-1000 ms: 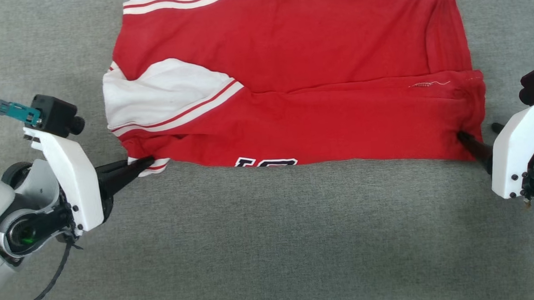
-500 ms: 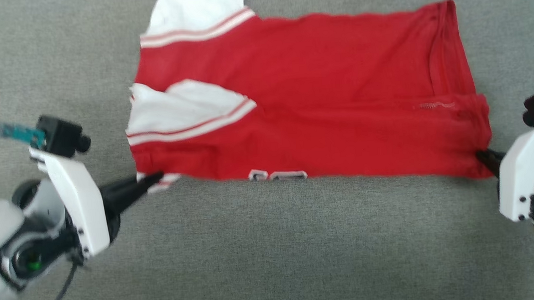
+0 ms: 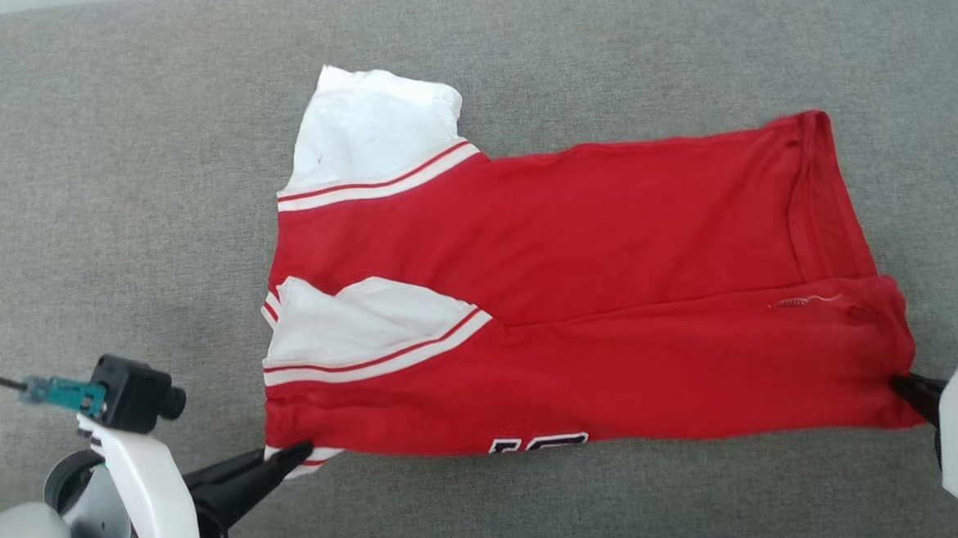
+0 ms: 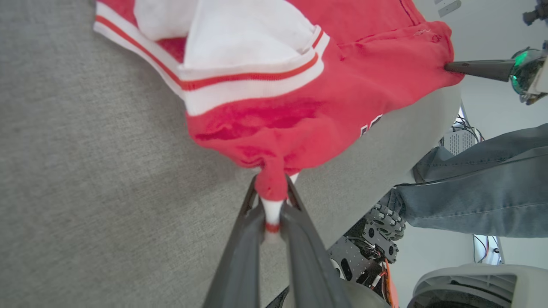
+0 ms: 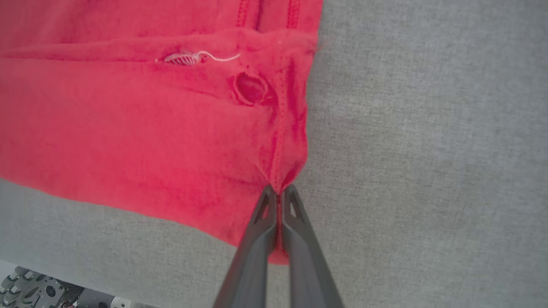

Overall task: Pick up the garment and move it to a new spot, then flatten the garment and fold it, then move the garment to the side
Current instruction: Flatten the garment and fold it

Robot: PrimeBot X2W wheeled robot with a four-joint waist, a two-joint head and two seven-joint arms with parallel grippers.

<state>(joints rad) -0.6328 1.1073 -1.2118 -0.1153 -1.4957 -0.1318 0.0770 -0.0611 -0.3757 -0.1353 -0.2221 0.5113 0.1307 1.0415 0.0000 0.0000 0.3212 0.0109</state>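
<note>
Pinching garment (image 3: 611, 295) corners, left hand (image 3: 304, 452), right hand (image 3: 895, 382)

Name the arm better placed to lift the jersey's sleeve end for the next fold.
Left, probably. The left tool is shut on the jersey at its near corner, beside the folded white sleeve; the right tool pinches the opposite, hem-end corner, far from it.

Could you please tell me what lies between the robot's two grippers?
In the head view, the red jersey with white sleeves spans that stretch: the left gripper pinches its near left corner, the right gripper its near right corner.
</note>
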